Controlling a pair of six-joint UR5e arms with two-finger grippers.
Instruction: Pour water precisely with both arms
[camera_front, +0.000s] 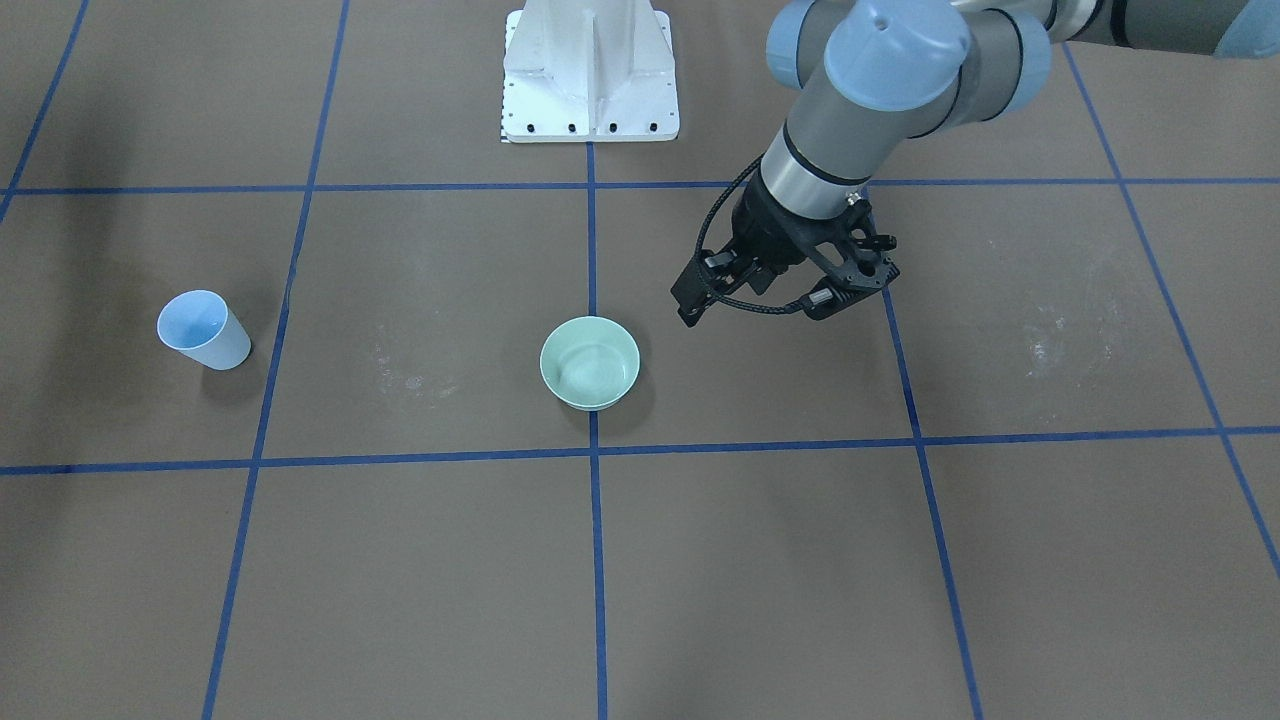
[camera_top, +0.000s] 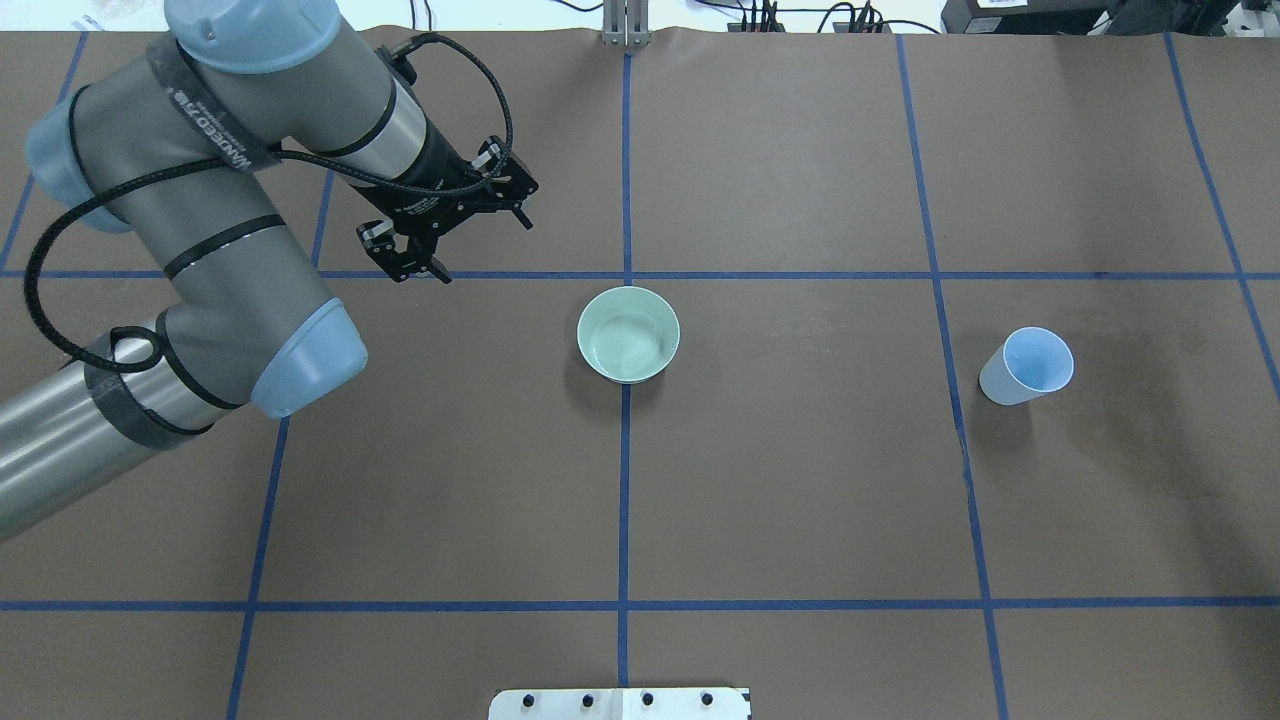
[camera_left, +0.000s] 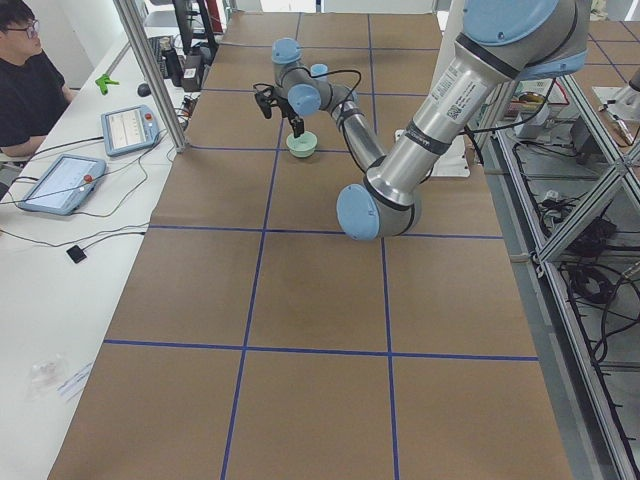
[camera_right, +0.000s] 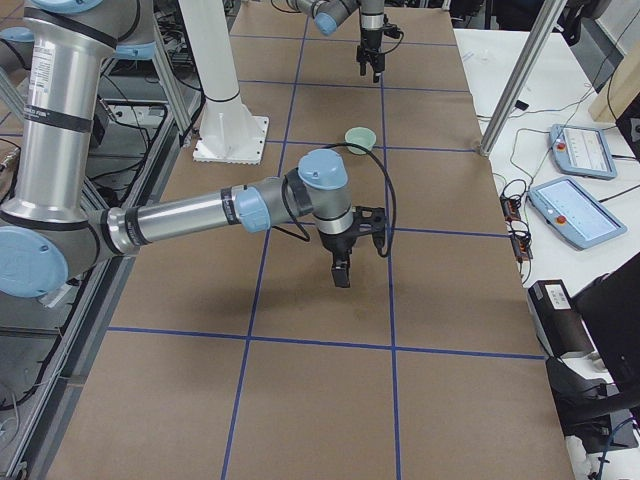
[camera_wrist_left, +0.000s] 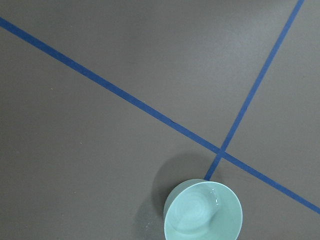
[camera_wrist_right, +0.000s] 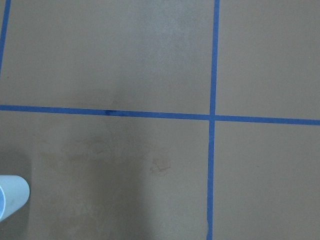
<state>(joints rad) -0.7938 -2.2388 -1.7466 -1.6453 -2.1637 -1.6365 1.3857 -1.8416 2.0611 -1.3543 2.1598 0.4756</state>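
A pale green bowl (camera_front: 590, 362) stands at the table's middle on a blue tape cross; it also shows in the overhead view (camera_top: 628, 334) and the left wrist view (camera_wrist_left: 203, 210). A glinting shallow pool of water (camera_wrist_left: 200, 212) seems to lie in it. A light blue cup (camera_top: 1027, 366) stands upright on my right side, its edge in the right wrist view (camera_wrist_right: 10, 196). My left gripper (camera_top: 462, 243) is open and empty, hovering beside the bowl on its left. My right gripper (camera_right: 360, 258) shows only in the exterior right view, above the table; it is open.
The brown table cover (camera_top: 800, 500) carries a grid of blue tape lines. The white pedestal base (camera_front: 590, 75) stands at the robot's edge. Faint dried stains (camera_front: 1050, 345) mark the cover. An operator (camera_left: 30, 95) and tablets sit beyond the far side.
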